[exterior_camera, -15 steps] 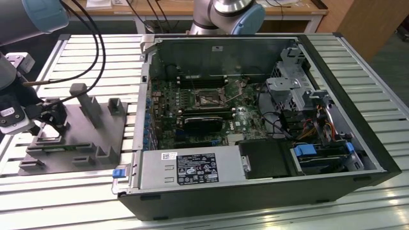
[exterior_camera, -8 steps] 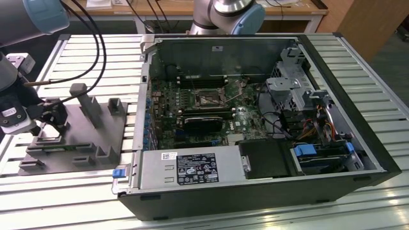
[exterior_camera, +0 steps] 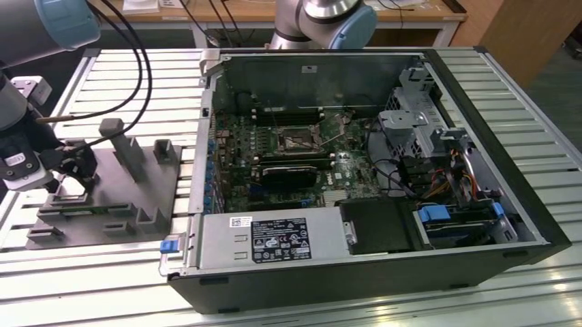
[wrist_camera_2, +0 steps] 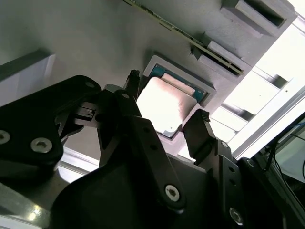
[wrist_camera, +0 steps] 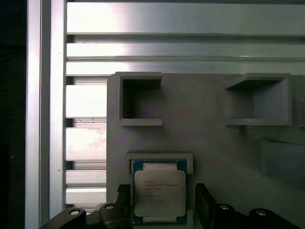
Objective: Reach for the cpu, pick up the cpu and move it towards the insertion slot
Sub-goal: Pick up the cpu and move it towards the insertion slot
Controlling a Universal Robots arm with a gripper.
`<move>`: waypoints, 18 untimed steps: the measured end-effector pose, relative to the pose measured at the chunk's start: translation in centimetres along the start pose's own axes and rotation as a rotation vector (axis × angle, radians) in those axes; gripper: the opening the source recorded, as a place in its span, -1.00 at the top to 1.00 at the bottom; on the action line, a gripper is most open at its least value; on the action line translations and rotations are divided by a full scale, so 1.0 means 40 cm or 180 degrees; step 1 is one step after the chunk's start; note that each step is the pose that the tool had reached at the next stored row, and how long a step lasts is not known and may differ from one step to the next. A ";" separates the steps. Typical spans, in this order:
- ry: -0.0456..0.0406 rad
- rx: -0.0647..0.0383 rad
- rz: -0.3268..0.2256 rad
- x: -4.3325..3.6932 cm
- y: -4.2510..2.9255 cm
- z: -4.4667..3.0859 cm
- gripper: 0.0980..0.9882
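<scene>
Now, claw (wrist_camera_2: 166,102): released and spread, fingers (wrist_camera_2: 195,129) flanking the cpu (wrist_camera: 159,193) on two opposite edges, contact not clear.
cpu: flat in a shallow square recess of the grey fixture (wrist_camera: 209,138), silver top up.
insertion slot (exterior_camera: 296,142): on the green board (exterior_camera: 239,144) inside the open computer case (exterior_camera: 345,279), well apart from the claw, toward the exterior view's right.
table (exterior_camera: 136,75): slatted metal, carrying grey fixture and computer case.
</scene>
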State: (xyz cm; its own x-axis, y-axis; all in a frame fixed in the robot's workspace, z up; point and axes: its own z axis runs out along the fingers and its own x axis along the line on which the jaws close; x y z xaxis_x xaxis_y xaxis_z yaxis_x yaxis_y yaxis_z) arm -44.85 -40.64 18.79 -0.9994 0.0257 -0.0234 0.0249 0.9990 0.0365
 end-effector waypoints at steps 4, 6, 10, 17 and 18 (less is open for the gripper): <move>0.0000 0.0000 0.0001 0.000 0.000 0.008 -0.23; 0.0001 0.0000 0.0001 0.000 0.000 0.010 -0.23; 0.0000 -0.0004 0.0001 0.000 0.001 0.012 -0.23; 0.0001 -0.0006 0.0000 0.000 0.004 0.013 -0.23; 0.0001 -0.0006 0.0000 0.000 0.004 0.013 -0.23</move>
State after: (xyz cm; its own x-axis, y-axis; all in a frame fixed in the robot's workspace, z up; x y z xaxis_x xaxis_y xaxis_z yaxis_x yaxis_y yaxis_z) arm -44.86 -40.48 18.28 -0.9994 0.0259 -0.0233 0.0249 0.9990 0.0384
